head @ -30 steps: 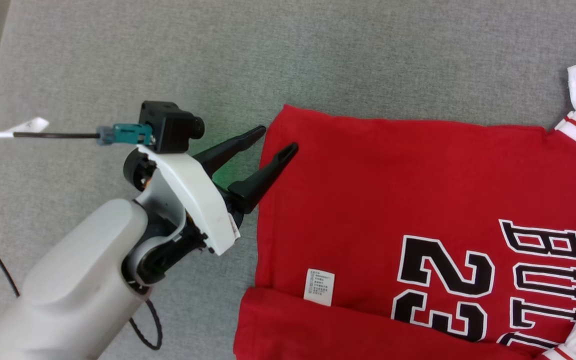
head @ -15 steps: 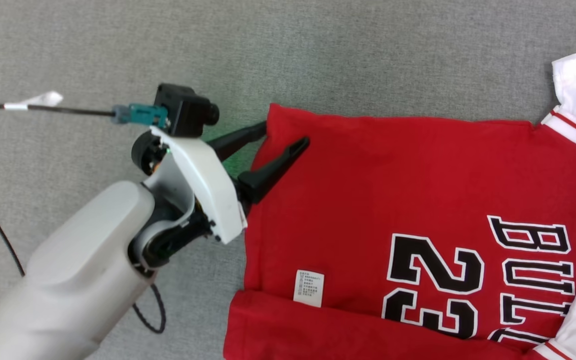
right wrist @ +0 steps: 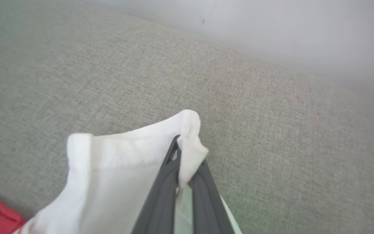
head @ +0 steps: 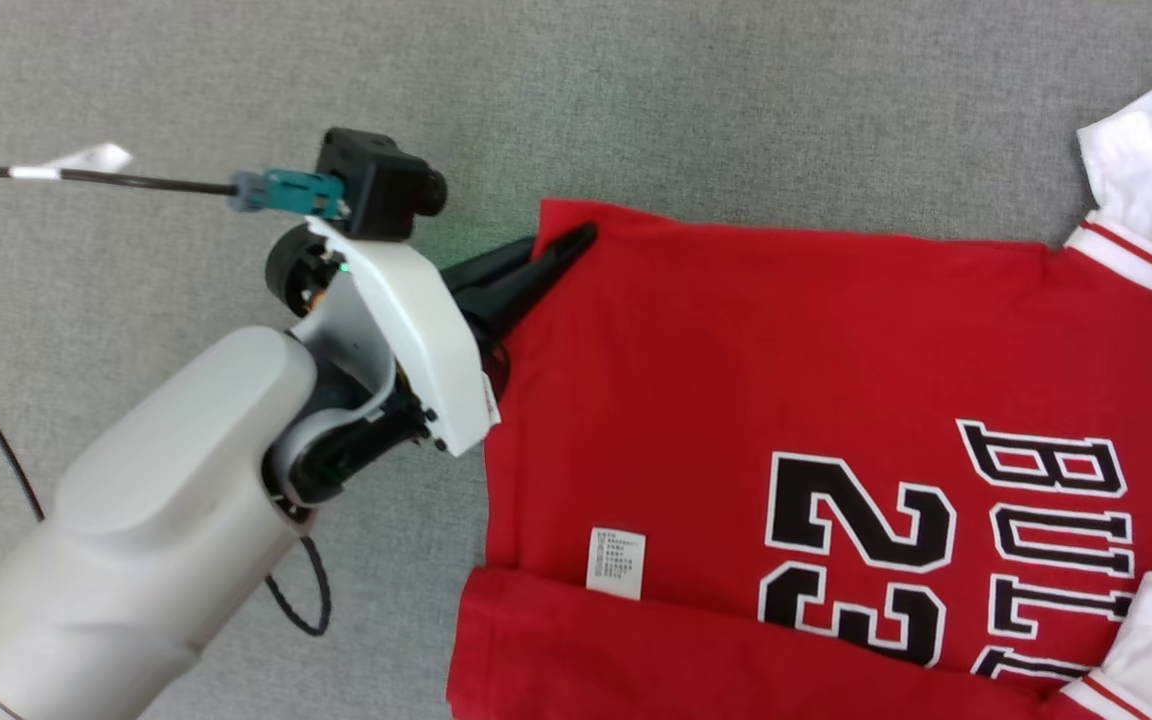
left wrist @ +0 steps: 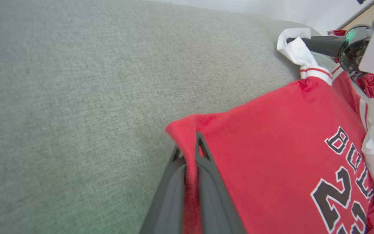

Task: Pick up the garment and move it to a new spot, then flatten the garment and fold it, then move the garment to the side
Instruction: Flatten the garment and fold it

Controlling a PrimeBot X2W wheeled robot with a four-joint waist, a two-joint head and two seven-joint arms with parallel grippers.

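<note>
**Item 1, garment.** A red knit jersey [head: 736, 380] with white sleeves and a black-and-white "23" and lettering. It lies print upward and mostly flat on the grey fabric-covered desk [head: 636, 100]. The near edge is turned over beside a small white care label [head: 616, 563].

**Item 2, my left end effector [head: 561, 245].** It is clamped on the red corner farthest from me on my left. The left wrist view shows cloth pinched between both fingers [left wrist: 170, 201]. A second ago these jaws stood spread astride that corner; they have since shut on it.

**Item 3, my right end effector [right wrist: 187, 162].** It is closed on the rolled edge of a white sleeve [right wrist: 115, 162] at the jersey's opposite end, with the cloth lifted a little there.

**Item 4, thin black cable [head: 136, 180].** White-tagged, it runs off my left wrist and lies well apart from the cloth.

**Assessment.** With both far ends gripped, I judge the grasp complete and the lift or stretch ready to begin. Each pinch takes only a small bite of cloth, so uneven pulling could let a corner slip.
</note>
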